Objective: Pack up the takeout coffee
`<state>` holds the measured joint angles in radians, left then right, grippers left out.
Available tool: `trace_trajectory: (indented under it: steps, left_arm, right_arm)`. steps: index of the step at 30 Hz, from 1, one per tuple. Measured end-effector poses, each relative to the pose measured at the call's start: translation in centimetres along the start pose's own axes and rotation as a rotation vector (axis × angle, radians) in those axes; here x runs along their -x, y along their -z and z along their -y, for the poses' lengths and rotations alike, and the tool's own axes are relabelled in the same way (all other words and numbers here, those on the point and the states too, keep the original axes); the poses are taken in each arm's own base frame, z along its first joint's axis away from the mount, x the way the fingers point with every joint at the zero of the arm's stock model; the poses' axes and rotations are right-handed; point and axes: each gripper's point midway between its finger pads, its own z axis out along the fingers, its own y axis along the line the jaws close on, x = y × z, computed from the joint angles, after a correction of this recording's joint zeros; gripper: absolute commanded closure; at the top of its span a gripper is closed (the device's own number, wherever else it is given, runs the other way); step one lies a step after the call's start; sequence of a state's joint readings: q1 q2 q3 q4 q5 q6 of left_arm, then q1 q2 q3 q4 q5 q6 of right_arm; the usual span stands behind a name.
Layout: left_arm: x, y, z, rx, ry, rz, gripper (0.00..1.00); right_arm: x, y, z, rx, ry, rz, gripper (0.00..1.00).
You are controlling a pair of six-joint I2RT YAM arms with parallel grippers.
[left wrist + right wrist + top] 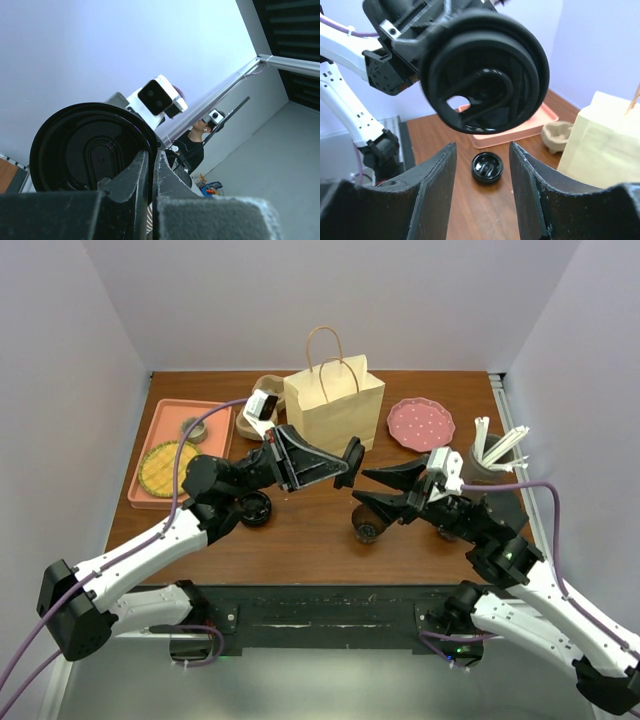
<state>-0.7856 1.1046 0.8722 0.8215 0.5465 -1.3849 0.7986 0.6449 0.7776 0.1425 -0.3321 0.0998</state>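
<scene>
Left gripper (151, 160) clamped on the rim of a round black plastic lid (90, 150), held mid-air. Right gripper (358, 487) half open and empty above the small dark tapered coffee cup (367, 530), which sits on the counter at 6 o'clock from the tan paper bag (335, 405). Risk: the thin edge pinch slips, so the lid drops or knocks the cup over.

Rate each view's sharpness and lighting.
Top view: sharp, evenly lit, soft shadows on the table. Left wrist view: the left gripper looms out of focus; its held lid is dark against a bright wall. Right wrist view: the held lid is blurred, the right gripper soft-edged, the loose lid on the table sharper.
</scene>
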Motion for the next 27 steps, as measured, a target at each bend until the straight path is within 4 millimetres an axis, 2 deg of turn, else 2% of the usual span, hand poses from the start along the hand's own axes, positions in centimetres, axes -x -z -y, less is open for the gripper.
trace_trajectory:
  steps: [11, 15, 22, 25, 27]
  left_arm:
    - [1.3, -0.2, -0.6, 0.029, 0.009, 0.075, 1.00]
    - [1.6, -0.3, -0.9, 0.038, 0.011, 0.098, 1.00]
    - [2.0, -0.2, -1.2, 0.048, 0.021, 0.123, 1.00]
    - [1.9, -0.1, -1.6, 0.058, 0.029, 0.125, 1.00]
    - [2.0, -0.1, -1.6, 0.055, 0.032, 0.129, 1.00]
  right_arm:
    - [4.4, 0.1, -0.4, 0.018, 0.096, 0.080, 0.57]
    - [4.2, -0.6, -0.6, 0.041, 0.098, 0.064, 0.58]
    - [2.4, -2.0, -1.0, 0.080, 0.073, 0.010, 0.61]
    - [2.0, -2.4, -1.4, 0.094, 0.067, 0.001, 0.66]
    - [1.9, -2.7, -1.2, 0.083, 0.064, -0.002, 0.76]
